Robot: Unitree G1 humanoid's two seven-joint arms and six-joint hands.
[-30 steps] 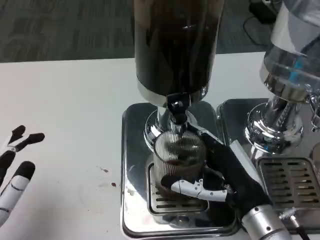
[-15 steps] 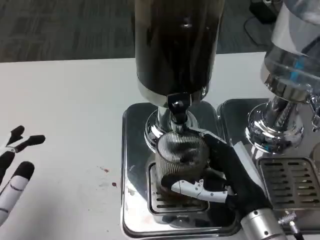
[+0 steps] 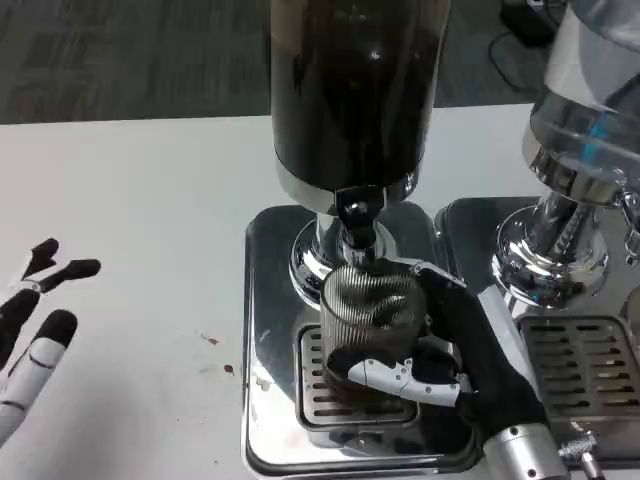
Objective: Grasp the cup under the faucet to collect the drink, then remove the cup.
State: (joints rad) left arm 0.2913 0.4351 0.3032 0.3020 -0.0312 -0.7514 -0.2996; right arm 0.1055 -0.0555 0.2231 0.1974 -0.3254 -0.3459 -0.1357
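A ribbed clear cup (image 3: pixel 368 320) stands on the drip grate (image 3: pixel 322 392) of the dark drink dispenser (image 3: pixel 350 95), right beneath its black faucet (image 3: pixel 356 222). My right hand (image 3: pixel 450 360) grips the cup from the right side, with the thumb across the cup's lower front and the other fingers behind it. Some dark liquid seems to sit in the cup's bottom. My left hand (image 3: pixel 35 325) lies at the far left over the white table, fingers spread, holding nothing.
The dispenser's chrome base tray (image 3: pixel 268 300) surrounds the grate. A second dispenser with a clear tank (image 3: pixel 585 120) and its own grate (image 3: pixel 580 365) stands close on the right. Small brown drops (image 3: pixel 212 342) mark the table left of the tray.
The cup with my right hand around it has shifted slightly to the right. My left hand has edged a little upward in the picture.
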